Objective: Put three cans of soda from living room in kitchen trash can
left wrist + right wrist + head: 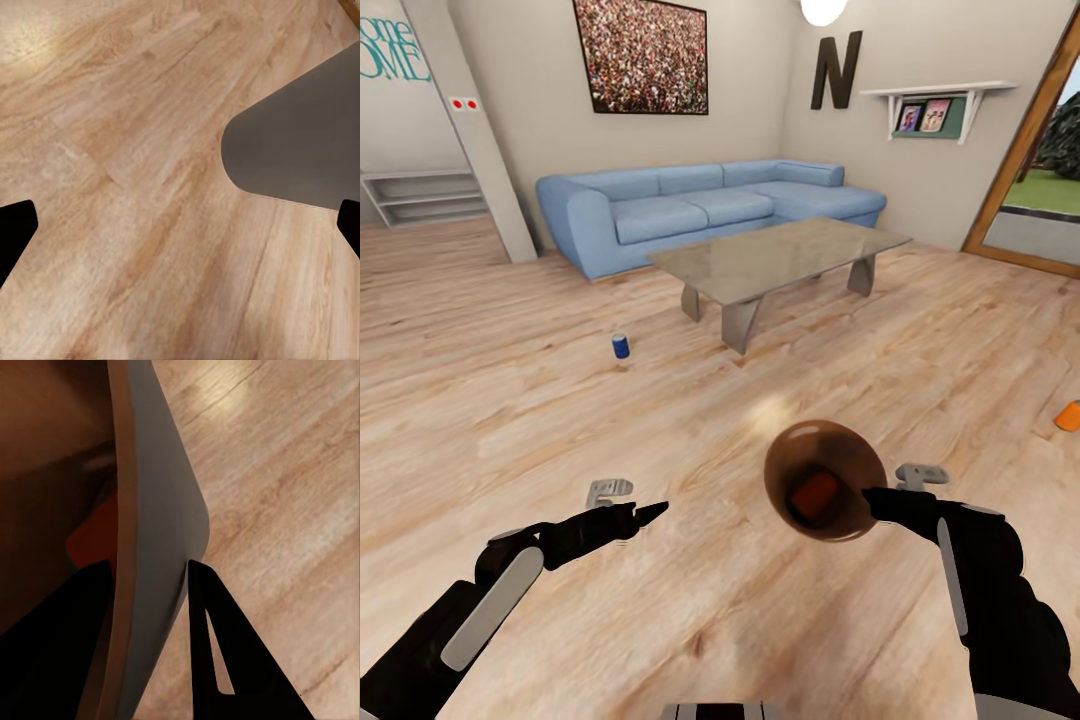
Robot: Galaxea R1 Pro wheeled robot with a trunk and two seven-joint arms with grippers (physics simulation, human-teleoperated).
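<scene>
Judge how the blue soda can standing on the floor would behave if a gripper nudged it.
The blue soda can stands upright and narrow, so it would probably tip. Being cylindrical, it would likely roll across the smooth wood floor. It looks small, probably light.

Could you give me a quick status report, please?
Right gripper shut on trash can rim, orange can inside. Left gripper open, empty. Blue can on floor ahead; another orange can far right.

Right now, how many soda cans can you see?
3: a blue can on the floor by the table, an orange can inside the bin, another orange one at the right edge.
</scene>
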